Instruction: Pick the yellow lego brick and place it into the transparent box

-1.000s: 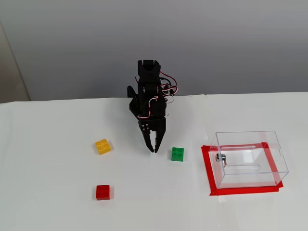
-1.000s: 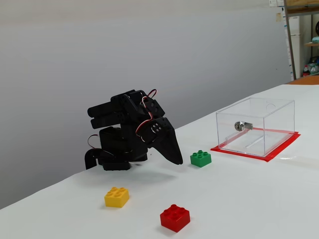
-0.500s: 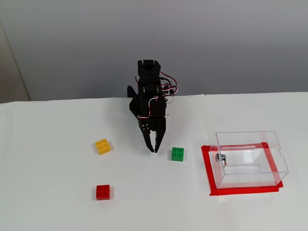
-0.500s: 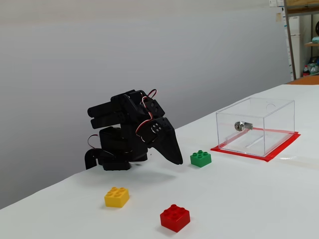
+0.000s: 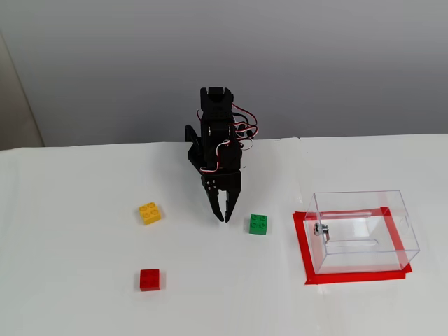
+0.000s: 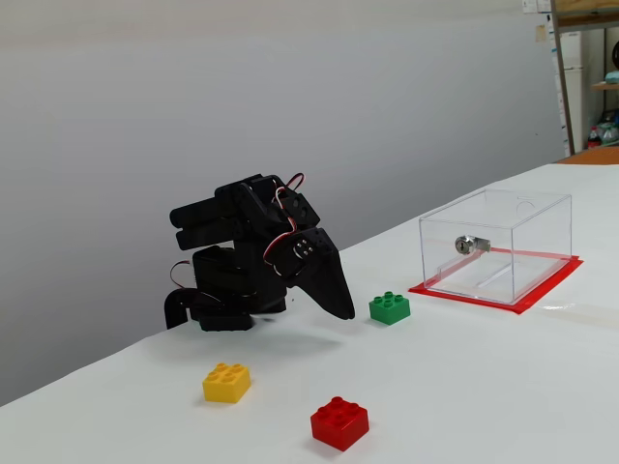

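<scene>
Yellow lego brick (image 5: 149, 213) (image 6: 227, 382) is sitting loose on the white table (image 5: 70, 294) (image 6: 503, 387), studs up, w/ nothing touching it. In both fixed views it's left of the arm, well apart from the transparent box (image 5: 361, 231) (image 6: 495, 245) at far right.

Box is standing on a red tape rectangle (image 5: 302, 252) (image 6: 464, 295), open top, w/ a small metal fitting (image 5: 319, 229) (image 6: 465, 245) on one wall. Nothing is lying in it.

Gripper (image 5: 223, 218) (image 6: 344, 310) is pointing down at the table btwn yellow brick and green brick (image 5: 258, 224) (image 6: 389, 307), tips nearly together, gripping nothing, touching no brick. Green one is just right of the tips.

Count: 3 bricks – 1 yellow, 1 green, 1 red (image 5: 149, 279) (image 6: 338, 422); 1 box. Red brick is lying nearest the camera, in front of the yellow one.
</scene>
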Controlling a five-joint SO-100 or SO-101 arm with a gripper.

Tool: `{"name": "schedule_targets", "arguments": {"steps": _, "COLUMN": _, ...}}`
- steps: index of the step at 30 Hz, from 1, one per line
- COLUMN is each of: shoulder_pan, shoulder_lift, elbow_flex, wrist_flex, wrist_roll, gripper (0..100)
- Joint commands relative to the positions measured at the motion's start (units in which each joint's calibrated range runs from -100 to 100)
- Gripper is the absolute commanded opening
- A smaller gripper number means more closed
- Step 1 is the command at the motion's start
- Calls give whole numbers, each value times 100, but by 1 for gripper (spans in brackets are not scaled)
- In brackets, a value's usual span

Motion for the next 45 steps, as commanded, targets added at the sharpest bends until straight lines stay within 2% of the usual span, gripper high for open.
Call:
{"name": "schedule_targets", "arguments": {"steps": 1, "shoulder_pan": 17, "shoulder_lift": -59, "elbow_flex": 25, "wrist_flex": -17, "wrist_roll": 17, "gripper": 1}}
{"name": "schedule_targets", "arguments": {"steps": 36, "shoulder_pan": 17, "shoulder_lift": -59, "elbow_flex": 16, "wrist_flex": -43, "wrist_roll": 17, "gripper": 2}}
{"name": "schedule_targets", "arguments": {"steps": 45, "shoulder_pan": -6, "shoulder_lift": 43, "elbow_flex": -780, "wrist_flex": -61, "wrist_roll": -40, "gripper": 2}}
